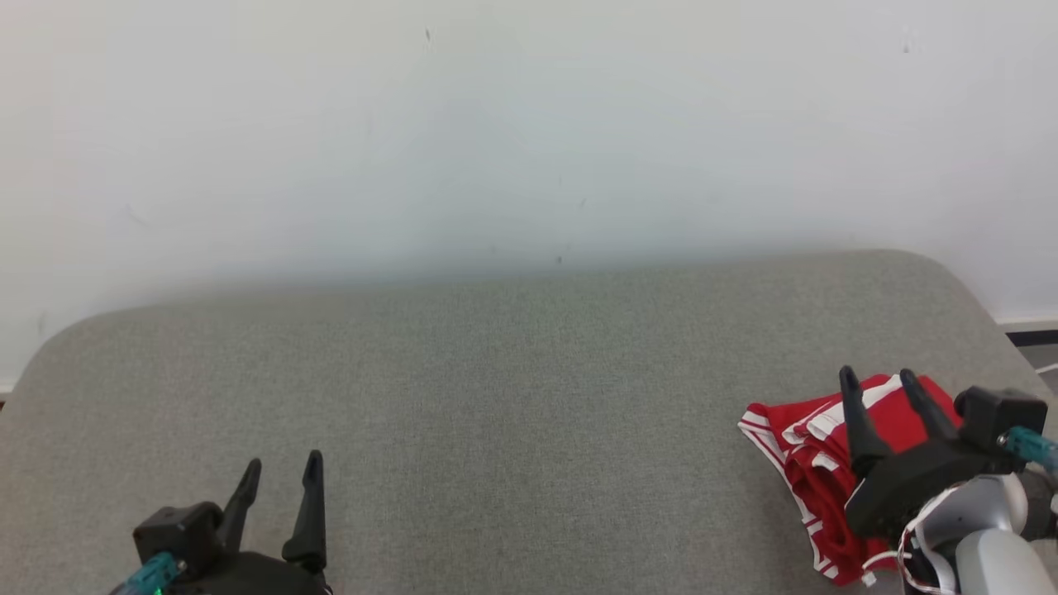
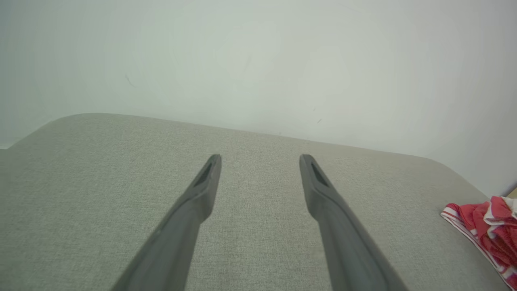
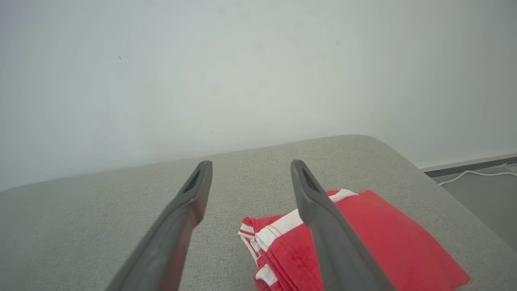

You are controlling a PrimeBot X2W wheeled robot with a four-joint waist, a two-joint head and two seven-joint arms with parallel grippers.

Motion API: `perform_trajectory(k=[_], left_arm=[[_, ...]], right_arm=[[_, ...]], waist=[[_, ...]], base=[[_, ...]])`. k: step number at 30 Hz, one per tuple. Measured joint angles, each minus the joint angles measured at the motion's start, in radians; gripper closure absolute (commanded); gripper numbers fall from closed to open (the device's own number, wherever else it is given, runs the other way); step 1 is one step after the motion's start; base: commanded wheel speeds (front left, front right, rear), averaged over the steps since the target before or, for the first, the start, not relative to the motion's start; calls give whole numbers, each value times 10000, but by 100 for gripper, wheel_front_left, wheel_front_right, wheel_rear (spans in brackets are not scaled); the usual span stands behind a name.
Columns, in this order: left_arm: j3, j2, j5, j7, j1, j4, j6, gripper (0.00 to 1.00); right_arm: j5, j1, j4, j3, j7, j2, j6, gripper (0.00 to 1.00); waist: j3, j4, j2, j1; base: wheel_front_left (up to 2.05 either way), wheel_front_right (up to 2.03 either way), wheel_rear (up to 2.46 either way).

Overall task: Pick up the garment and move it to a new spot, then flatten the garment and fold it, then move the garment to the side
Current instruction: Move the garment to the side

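Lying at the lower right of the head view, the red garment (image 1: 814, 463) sat just under the open, empty right gripper (image 1: 878, 378); the left gripper (image 1: 283, 463), also open, was well apart.

All views face the wall (image 1: 529, 124) over the cushion (image 1: 496, 388), sharing the garment (image 1: 818, 483).

The table (image 1: 496, 413) is covered in grey woven cloth, matt, with a fine, slightly coarse grain. The garment (image 1: 814, 487) is soft red cloth with white trim bands, matt and creased. The fingers of the left claw (image 1: 283, 463) and the right claw (image 1: 877, 376) look like dark, smooth, matt plastic. The right forearm shell (image 1: 984, 529) is pale, smooth and faintly glossy. The wall (image 1: 496, 124) is smooth, matt white.
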Motion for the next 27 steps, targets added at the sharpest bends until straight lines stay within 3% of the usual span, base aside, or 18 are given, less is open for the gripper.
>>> perform_trajectory(k=[9,17,27], left_arm=[[224,-142,98,-100,567,-102,6,0],[660,-163,115,-128,739,144,8,0],[754,-236,215,-127,738,142,8,0]], right_arm=[[477,533,-282,1448,-316,-21,69,0],[1147,545,-6,2266,-460,-33,-366,0],[1436,599,54,2359,-568,-38,-782,0]], waist=[[-287,386,0,0],[-192,657,0,2],[-107,649,0,2]], base=[[0,0,0],[0,0,0],[0,0,0]])
